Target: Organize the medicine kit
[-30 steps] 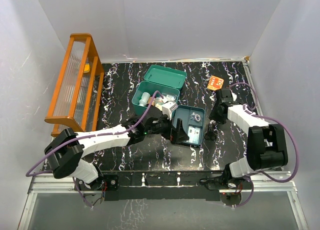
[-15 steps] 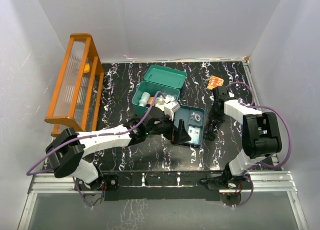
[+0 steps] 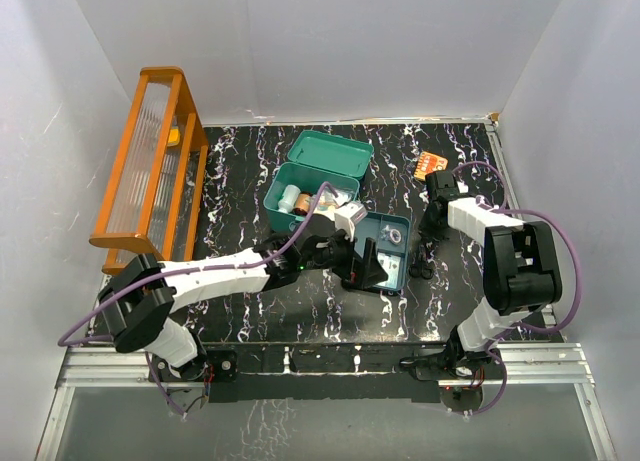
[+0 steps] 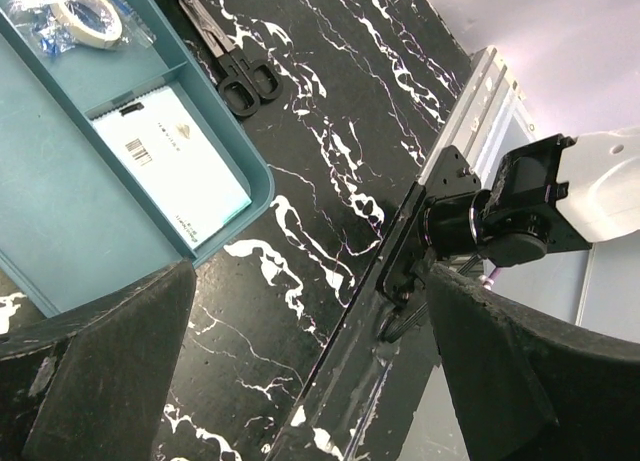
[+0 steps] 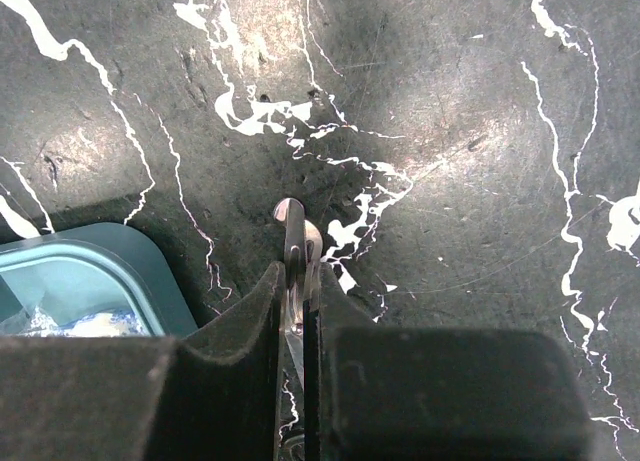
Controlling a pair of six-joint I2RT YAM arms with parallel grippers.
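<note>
Risk of scissors point(image 5: 293, 231) twisting loose from narrow pinch of right gripper point(image 5: 297, 311) beside tray point(image 5: 150, 271); left gripper point(image 4: 310, 371) spread wide above table point(image 4: 330, 131).

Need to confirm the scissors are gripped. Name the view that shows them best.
Right wrist view: the scissors blades are pinched between the shut jaws of the right gripper. The left wrist view shows only their black handles and part of the blades, no grip; the top view shows just a small dark shape.
</note>
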